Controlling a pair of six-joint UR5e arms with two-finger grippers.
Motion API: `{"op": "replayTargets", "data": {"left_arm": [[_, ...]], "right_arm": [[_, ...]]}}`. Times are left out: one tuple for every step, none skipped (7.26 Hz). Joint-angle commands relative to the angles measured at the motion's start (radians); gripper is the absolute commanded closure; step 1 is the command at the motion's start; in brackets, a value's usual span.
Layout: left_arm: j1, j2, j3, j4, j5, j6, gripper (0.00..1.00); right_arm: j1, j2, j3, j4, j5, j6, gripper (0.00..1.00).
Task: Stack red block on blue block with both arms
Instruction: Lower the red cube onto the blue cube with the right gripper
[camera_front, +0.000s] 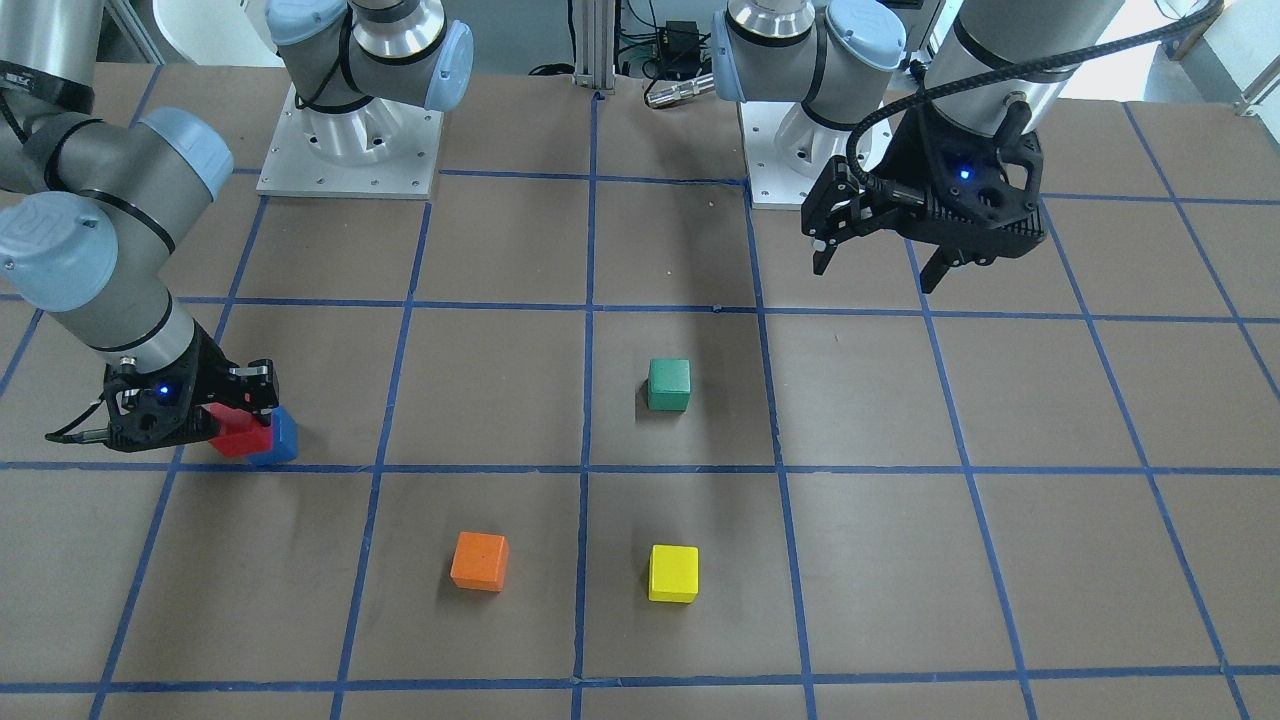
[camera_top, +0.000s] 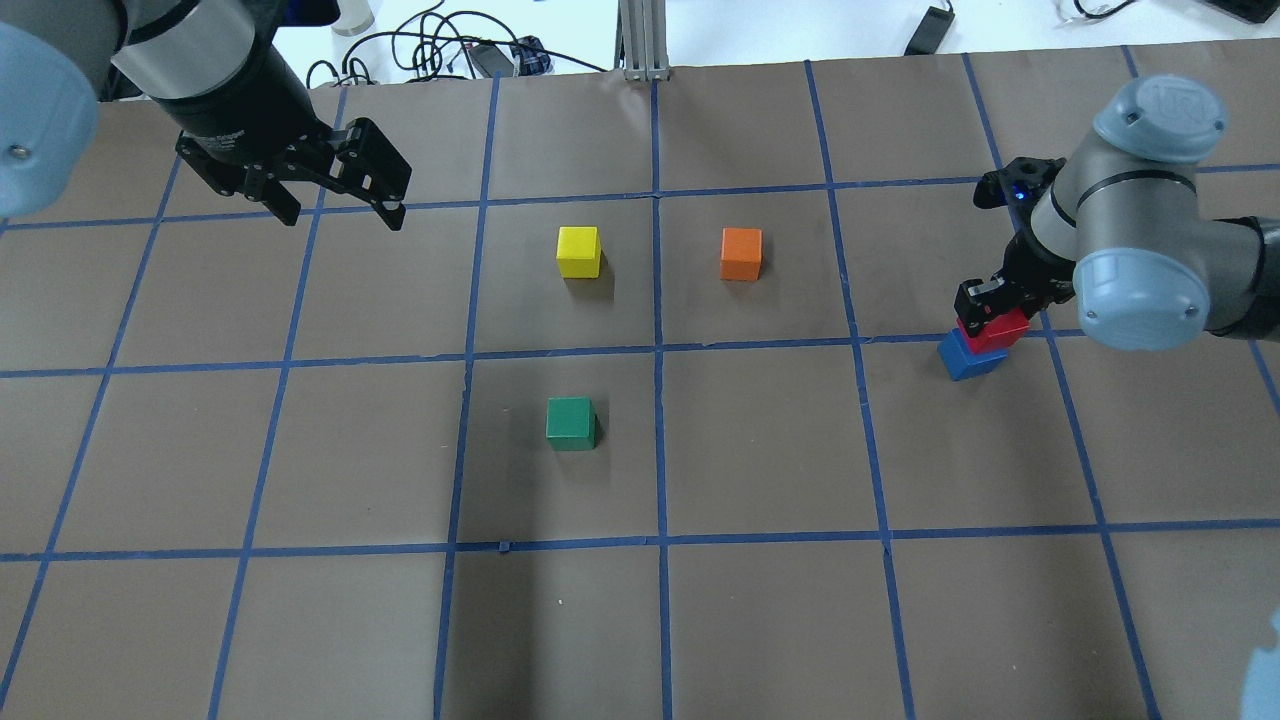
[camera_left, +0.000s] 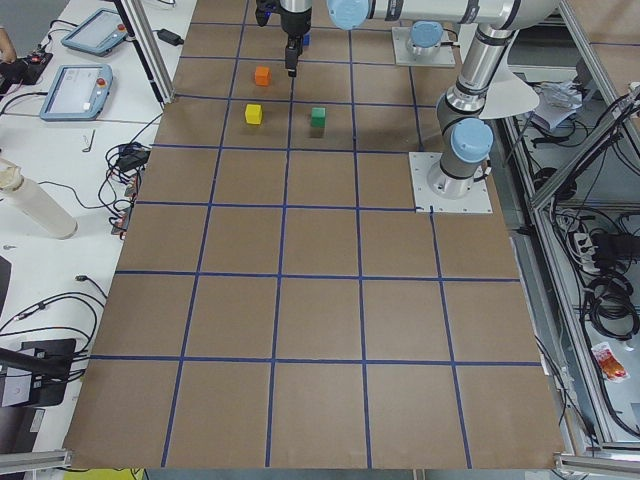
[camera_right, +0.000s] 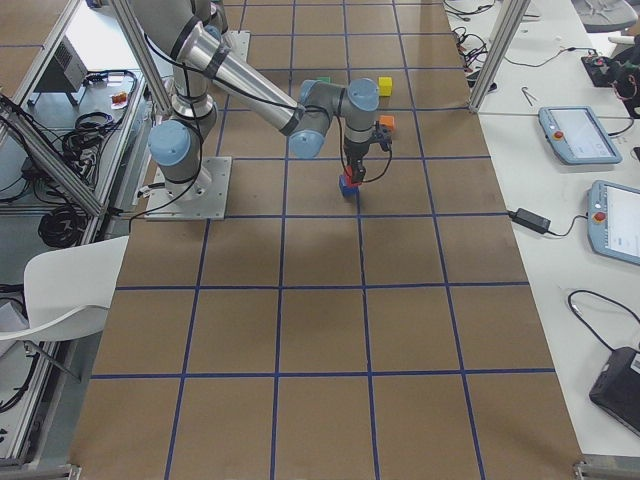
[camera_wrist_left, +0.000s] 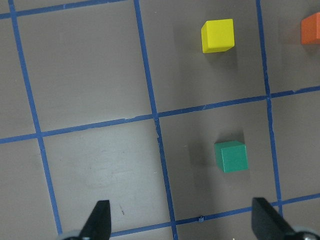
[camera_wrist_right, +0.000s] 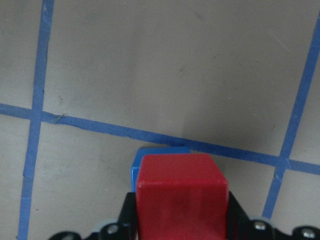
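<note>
My right gripper (camera_top: 988, 318) is opening around the red block (camera_top: 998, 331) directly over the blue block (camera_top: 963, 358), slightly offset. I cannot tell whether the two touch. In the front view the red block (camera_front: 240, 436) covers most of the blue block (camera_front: 282, 441) beside the right gripper (camera_front: 246, 418). The right wrist view shows the red block (camera_wrist_right: 182, 192) between the jaws, with a blue edge (camera_wrist_right: 150, 156) behind it. My left gripper (camera_top: 343, 217) is open and empty, high over the table, also seen in the front view (camera_front: 875, 275) and the left wrist view (camera_wrist_left: 182, 222).
A green cube (camera_top: 570, 423) sits near the table's middle. A yellow cube (camera_top: 579, 251) and an orange cube (camera_top: 741, 254) lie farther out. The brown table (camera_top: 760, 620) carries a blue tape grid. Both arm bases (camera_front: 350, 140) stand at the robot's edge.
</note>
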Motion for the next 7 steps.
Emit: {"op": "replayTargets", "data": {"left_arm": [[-0.001, 0.0, -0.001, 0.0, 0.0, 0.001, 0.0], [-0.001, 0.0, -0.001, 0.0, 0.0, 0.001, 0.0], [-0.001, 0.0, -0.001, 0.0, 0.0, 0.001, 0.0], [-0.001, 0.002, -0.002, 0.0, -0.002, 0.001, 0.0], [-0.001, 0.002, -0.002, 0.0, 0.0, 0.001, 0.0], [-0.001, 0.002, -0.002, 0.0, 0.0, 0.001, 0.0], [-0.001, 0.002, -0.002, 0.0, 0.0, 0.001, 0.0]], "right_arm": [[0.0, -0.007, -0.004, 0.013, -0.004, 0.008, 0.0], [0.0, -0.012, -0.009, 0.019, -0.005, 0.012, 0.0], [0.0, -0.02, -0.025, 0.051, -0.004, 0.014, 0.0], [0.002, -0.053, -0.074, 0.144, -0.002, 0.015, 0.0], [0.002, -0.087, -0.146, 0.287, -0.001, 0.044, 0.0], [0.003, -0.121, -0.221, 0.418, -0.002, 0.076, 0.0], [0.005, -0.16, -0.29, 0.535, 0.004, 0.083, 0.0]]}}
